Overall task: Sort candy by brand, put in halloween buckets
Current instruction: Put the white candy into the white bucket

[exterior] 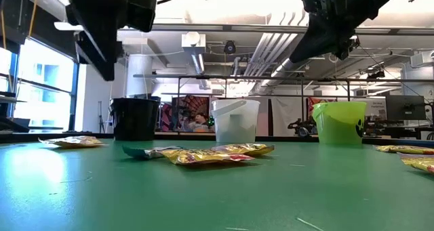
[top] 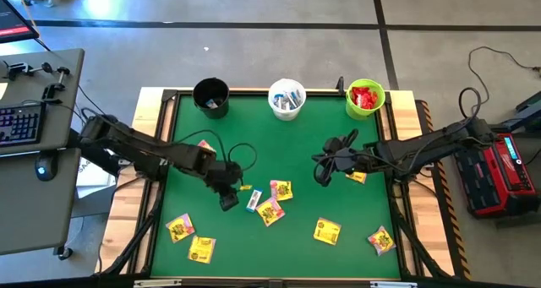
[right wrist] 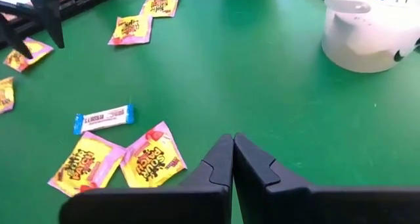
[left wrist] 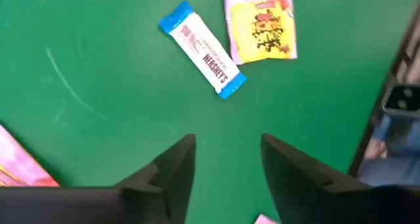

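Three buckets stand along the table's far edge: black [top: 210, 96], white [top: 286, 99] with white-and-blue bars in it, and lime green [top: 365, 98] with red packets in it. A white-and-blue bar [left wrist: 202, 48] lies flat on the green mat beside a yellow packet [left wrist: 259, 23]. My left gripper [left wrist: 226, 152] hovers open above the mat just short of the bar, with nothing between its fingers; the high view shows my left gripper [top: 228, 202] left of the bar [top: 254, 201]. My right gripper [right wrist: 233, 145] hangs shut and empty above the mat right of centre [top: 321, 174].
Yellow packets lie scattered over the mat: two by the bar [top: 281, 190] [top: 270, 211], two at the near left [top: 180, 228] [top: 201, 248], two at the near right [top: 327, 230] [top: 381, 240], one under the right arm [top: 356, 176]. A raised black frame [top: 152, 187] borders the mat.
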Controlling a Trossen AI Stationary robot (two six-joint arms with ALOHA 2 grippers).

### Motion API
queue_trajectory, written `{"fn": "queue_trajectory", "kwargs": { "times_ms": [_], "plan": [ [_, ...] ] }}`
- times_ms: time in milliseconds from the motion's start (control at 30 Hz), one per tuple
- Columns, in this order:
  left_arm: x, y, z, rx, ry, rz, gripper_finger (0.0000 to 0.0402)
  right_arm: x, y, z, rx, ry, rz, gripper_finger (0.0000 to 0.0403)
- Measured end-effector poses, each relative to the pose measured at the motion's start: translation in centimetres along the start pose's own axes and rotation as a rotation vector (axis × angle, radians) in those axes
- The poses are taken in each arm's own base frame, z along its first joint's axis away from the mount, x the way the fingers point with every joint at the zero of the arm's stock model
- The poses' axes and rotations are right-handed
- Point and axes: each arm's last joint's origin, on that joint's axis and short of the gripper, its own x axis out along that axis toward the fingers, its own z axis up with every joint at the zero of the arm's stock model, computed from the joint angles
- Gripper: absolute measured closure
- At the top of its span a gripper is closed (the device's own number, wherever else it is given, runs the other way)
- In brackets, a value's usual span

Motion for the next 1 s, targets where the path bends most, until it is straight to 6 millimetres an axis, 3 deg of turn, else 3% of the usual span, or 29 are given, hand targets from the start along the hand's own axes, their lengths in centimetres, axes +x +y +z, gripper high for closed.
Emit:
{"fn": "queue_trajectory", "kwargs": {
  "times_ms": [133,267,467,800,1000],
  "plan": [
    [1.4,-2.1,-0.7,0.034,-0.113,0.029,0.0207,0.1,-0.3,0.1,-0.047,0.002,-0.012,0.0396],
    [3.2,-4.8,-1.7,0.272,-0.255,0.056,0.0202,0.2,-0.5,0.2,-0.128,0.004,-0.023,0.0383],
    [5.5,-6.7,-3.5,0.617,-0.253,0.169,0.0202,0.3,-0.7,0.3,-0.219,0.005,-0.032,0.0371],
    [9.1,-6.3,-4.2,0.922,-0.204,0.372,0.0202,0.4,-0.9,0.4,-0.261,0.005,-0.038,0.0370],
    [10.8,-5.6,-4.0,0.947,-0.148,0.411,0.0202,0.3,-0.8,0.4,-0.269,0.003,-0.036,0.0371]
  ]
}}
